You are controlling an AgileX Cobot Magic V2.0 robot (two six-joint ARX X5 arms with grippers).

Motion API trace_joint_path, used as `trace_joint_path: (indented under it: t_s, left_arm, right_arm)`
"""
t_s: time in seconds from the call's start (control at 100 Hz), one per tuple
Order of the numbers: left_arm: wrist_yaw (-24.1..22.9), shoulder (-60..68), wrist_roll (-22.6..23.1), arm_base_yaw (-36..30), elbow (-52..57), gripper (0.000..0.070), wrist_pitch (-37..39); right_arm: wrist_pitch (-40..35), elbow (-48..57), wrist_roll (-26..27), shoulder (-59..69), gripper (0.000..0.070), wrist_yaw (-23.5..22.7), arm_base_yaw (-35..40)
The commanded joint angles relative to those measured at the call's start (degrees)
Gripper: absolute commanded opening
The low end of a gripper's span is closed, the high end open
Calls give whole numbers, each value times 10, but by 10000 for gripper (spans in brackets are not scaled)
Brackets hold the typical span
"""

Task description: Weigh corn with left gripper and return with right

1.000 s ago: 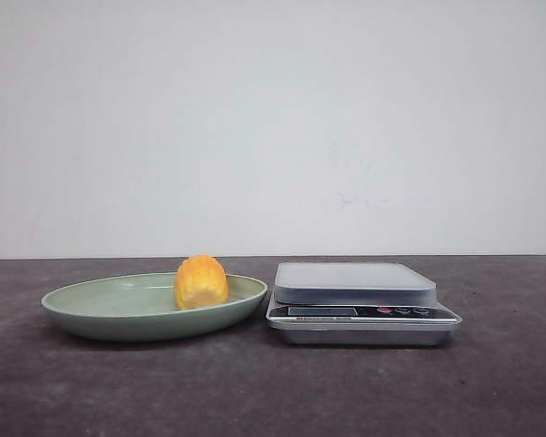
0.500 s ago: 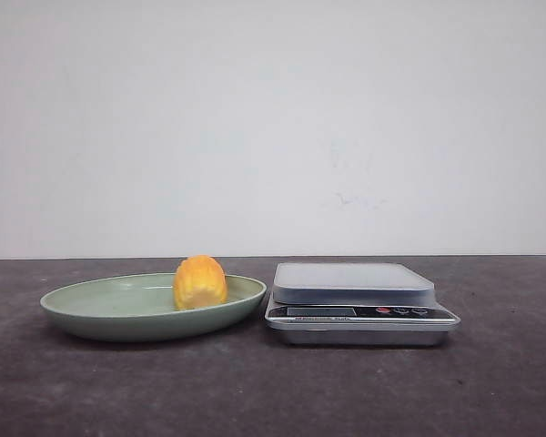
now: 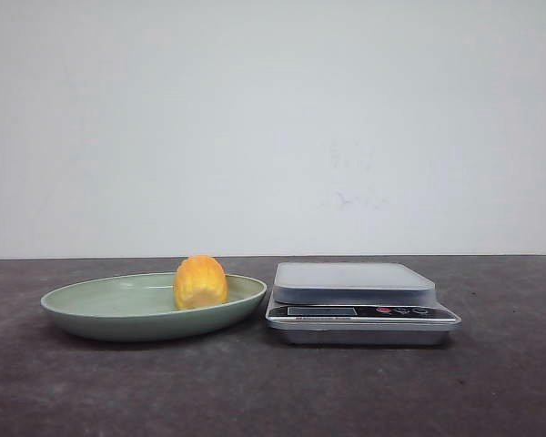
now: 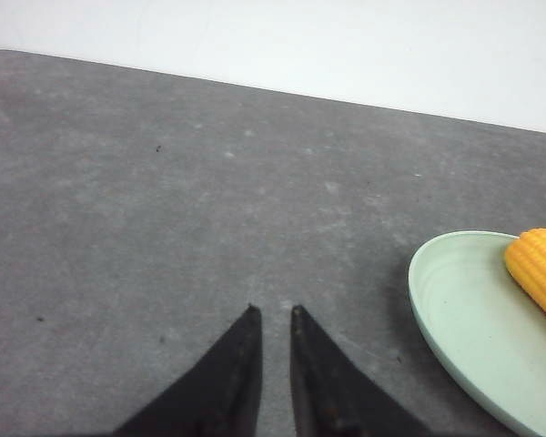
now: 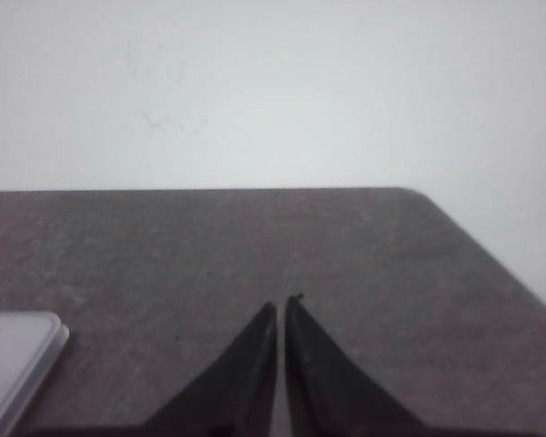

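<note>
Nothing on the table had moved since a second earlier: the corn (image 3: 200,282) lay unweighed on the plate (image 3: 91,308), both grippers (image 4: 273,314) (image 5: 282,305) nearly closed, empty.

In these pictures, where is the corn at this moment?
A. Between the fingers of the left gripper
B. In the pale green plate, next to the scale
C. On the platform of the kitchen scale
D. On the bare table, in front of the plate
B. In the front view the corn sits inside the plate, to the left of the scale, whose platform is bare; the left gripper holds nothing.
</note>
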Motion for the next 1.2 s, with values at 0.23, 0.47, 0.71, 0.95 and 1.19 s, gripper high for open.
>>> trace_joint_path:
  t_s: [0.23,0.47,0.71,0.95,1.19]
  left_arm:
    - [1,-1,7,2,-10,16,-2]
    - [1,-1,7,2,-10,16,-2]
    - [1,-1,7,2,-10,16,-2]
    - [1,-1,7,2,-10,16,-2]
    - [1,-1,7,2,-10,16,-2]
  right_arm:
    - [5,-45,14,-3,10,0,-1]
    - [-48,-45,3,-3,10,0,-1]
    - [-43,-45,-1,-3,10,0,-1]
    - [-35,-45,-1,-3,10,2,-1]
    - [-35,-45,-1,-3,10,2,0]
